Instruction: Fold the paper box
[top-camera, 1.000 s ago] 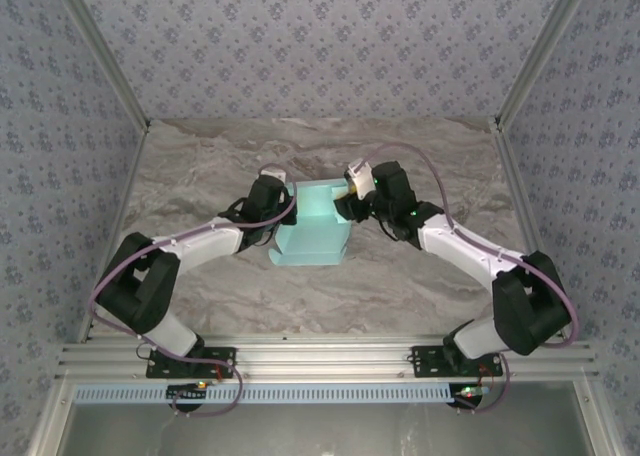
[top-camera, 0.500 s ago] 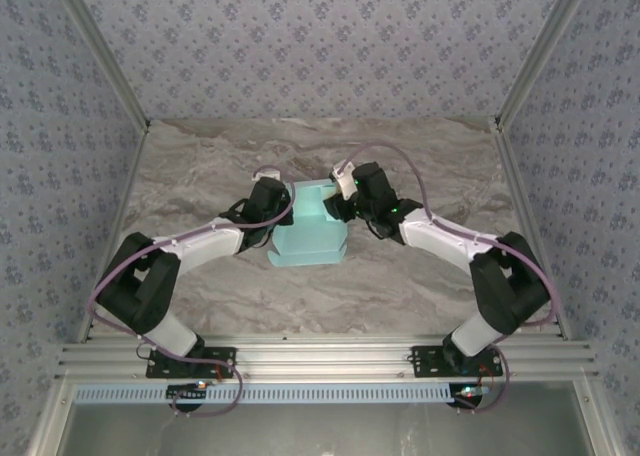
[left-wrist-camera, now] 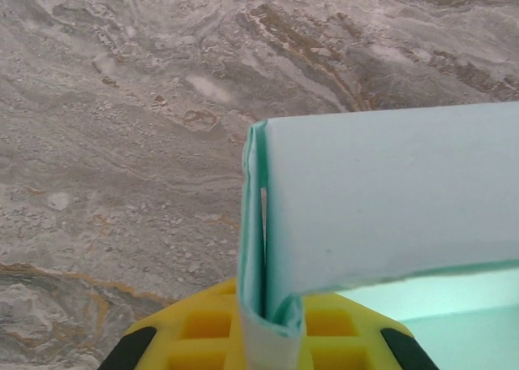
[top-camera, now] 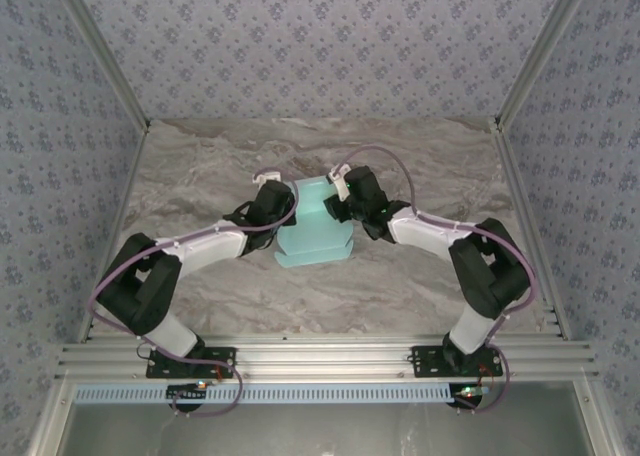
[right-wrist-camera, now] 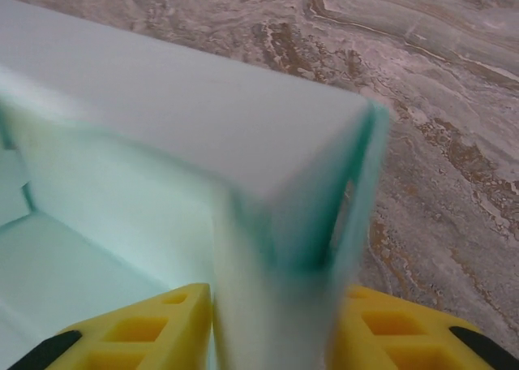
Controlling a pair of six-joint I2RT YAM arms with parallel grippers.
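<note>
**Right gripper (top-camera: 337, 208) drawn inward since the earlier frame, from right of centre onto the right wall of the paper box (top-camera: 313, 238).**

The box is seen at mid-frame on the marbled table (top-camera: 200, 166), tray-shaped, with its side walls raised. The left gripper (top-camera: 287, 211) is clenched on the doubled left wall. The folded right wall is flanked by the right gripper's yellow pads (right-wrist-camera: 154, 325), but it is not clamped, the jaws still being part open. The left wall is best kept pinned while the right fold is pressed squarely along its crease.
</note>
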